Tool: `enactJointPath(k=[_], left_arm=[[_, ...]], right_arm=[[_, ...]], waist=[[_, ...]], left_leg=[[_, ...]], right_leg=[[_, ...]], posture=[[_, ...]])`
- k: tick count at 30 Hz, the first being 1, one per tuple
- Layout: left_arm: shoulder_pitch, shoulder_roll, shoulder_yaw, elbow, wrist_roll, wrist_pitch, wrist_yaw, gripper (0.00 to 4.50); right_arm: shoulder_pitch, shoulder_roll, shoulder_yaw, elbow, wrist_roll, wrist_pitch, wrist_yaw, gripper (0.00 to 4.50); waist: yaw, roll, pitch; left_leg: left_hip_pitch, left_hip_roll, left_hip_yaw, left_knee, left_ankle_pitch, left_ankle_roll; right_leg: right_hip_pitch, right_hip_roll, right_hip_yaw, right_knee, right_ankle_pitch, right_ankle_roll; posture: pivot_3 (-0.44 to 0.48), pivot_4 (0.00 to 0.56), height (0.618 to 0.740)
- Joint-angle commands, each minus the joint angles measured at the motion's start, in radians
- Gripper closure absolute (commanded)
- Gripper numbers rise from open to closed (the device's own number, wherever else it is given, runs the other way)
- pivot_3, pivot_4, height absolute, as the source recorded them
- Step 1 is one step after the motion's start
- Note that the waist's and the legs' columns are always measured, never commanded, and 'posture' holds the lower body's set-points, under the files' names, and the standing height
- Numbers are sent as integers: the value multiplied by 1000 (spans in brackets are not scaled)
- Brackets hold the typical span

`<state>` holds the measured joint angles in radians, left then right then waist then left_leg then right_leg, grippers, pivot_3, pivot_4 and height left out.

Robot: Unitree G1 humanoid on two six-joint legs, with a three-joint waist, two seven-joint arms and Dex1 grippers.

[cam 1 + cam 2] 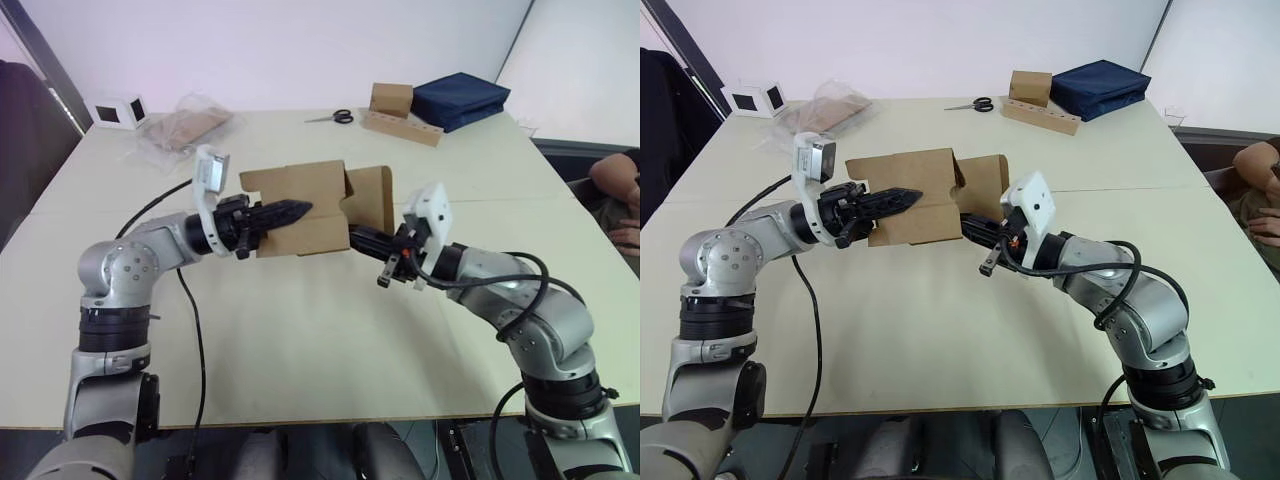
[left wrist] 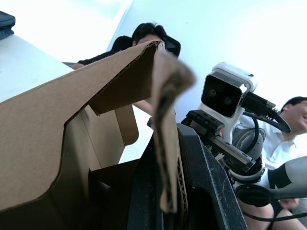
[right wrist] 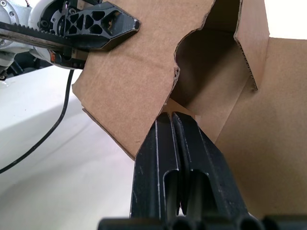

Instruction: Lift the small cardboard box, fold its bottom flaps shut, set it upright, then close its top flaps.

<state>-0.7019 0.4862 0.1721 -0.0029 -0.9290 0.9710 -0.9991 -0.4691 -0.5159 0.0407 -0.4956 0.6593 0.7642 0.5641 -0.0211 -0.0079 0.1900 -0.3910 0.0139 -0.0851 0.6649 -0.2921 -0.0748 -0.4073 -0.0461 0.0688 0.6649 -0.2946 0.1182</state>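
One small cardboard box (image 1: 300,215) is hanging above the table (image 1: 300,330) between two grippers. The left gripper (image 1: 290,211) is pinching a box wall. The right gripper (image 3: 175,120) is pressed together, touching its bottom edge.

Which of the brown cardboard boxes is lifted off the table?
The small cardboard box with open flaps, held between the left gripper and right gripper. The other brown box rests on the table's far side.
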Motion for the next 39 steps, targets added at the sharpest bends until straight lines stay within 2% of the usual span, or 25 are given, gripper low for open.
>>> enactJointPath(k=[1, 7, 16, 22, 25, 29, 30, 31, 33, 34, 39], left_arm=[[-15, -3, 22, -42, -36, -11, 2, 4475], [-11, 19, 27, -35, -42, -8, -13, 4475], [-9, 48, 20, -46, -75, 19, -22, 4475], [-18, 48, 15, -55, -102, 42, -32, 4475], [-21, 49, 10, -74, -133, 65, -44, 4475], [-20, 47, 11, -90, -158, 83, -41, 4475], [-18, 47, 11, -96, -162, 84, -38, 4500], [-17, 47, 11, -99, -164, 85, -35, 4500], [-15, 45, 12, -106, -169, 88, -28, 4500], [-14, 43, 13, -109, -172, 90, -24, 4500], [-12, 41, 12, -115, -182, 92, -11, 4500]], right_arm=[[-15, -5, 4, -31, 8, -6, 24, 4500], [-10, -58, -87, -38, 36, 13, 38, 4500], [38, -191, -370, 61, 219, 77, 114, 4500], [24, -217, -434, 199, 261, 82, 145, 4500], [8, -206, -417, 303, 243, 63, 176, 4500], [3, -187, -381, 344, 232, 52, 195, 4500], [3, -178, -368, 345, 230, 50, 196, 3980], [2, -172, -359, 346, 228, 49, 196, 3869], [1, -150, -342, 328, 248, 58, 202, 3216], [-1, -139, -336, 318, 255, 61, 203, 2755], [-10, -115, -321, 277, 285, 77, 198, 991]], waist=[[0, 0, 0], [1, 0, 0], [2, -1, 0], [-1, 0, 0], [0, -1, 0], [0, 0, 1], [0, 0, 1], [-2, 0, 1], [-2, 0, 1], [-2, 0, 1], [0, 0, 1]], left_leg=[[0, 0, 0, 0, 0, 0], [0, 0, 0, 0, 0, 0], [0, 0, 0, 0, 0, 0], [0, 0, 0, 0, 0, 0], [0, 0, 1, 0, 0, 0], [0, 0, 1, 0, 0, 0], [0, 0, 1, 0, 0, 0], [0, 0, 1, 0, 0, 0], [0, 0, 1, 0, 0, 0], [0, 0, 1, 0, 0, 0], [0, 0, 1, 0, 0, 0]], right_leg=[[0, 0, 0, 0, 0, 0], [0, 0, 0, 0, 0, 0], [0, 0, 0, 0, 0, 0], [0, 0, 0, 0, 0, 0], [0, 0, 0, 0, 0, 0], [0, 0, 0, 0, 0, 0], [0, 0, 0, 0, 0, 0], [0, 0, 0, 0, 0, 0], [0, 0, 0, 0, 0, 0], [0, 0, 0, 0, 0, 0], [0, 0, 0, 0, 0, 0]], posture=[[0, 150, 740], [0, 150, 740], [0, 150, 740], [0, 150, 740], [0, 150, 740], [0, 150, 740], [0, 150, 740], [0, 150, 740], [0, 150, 740], [0, 150, 740], [0, 150, 740]])
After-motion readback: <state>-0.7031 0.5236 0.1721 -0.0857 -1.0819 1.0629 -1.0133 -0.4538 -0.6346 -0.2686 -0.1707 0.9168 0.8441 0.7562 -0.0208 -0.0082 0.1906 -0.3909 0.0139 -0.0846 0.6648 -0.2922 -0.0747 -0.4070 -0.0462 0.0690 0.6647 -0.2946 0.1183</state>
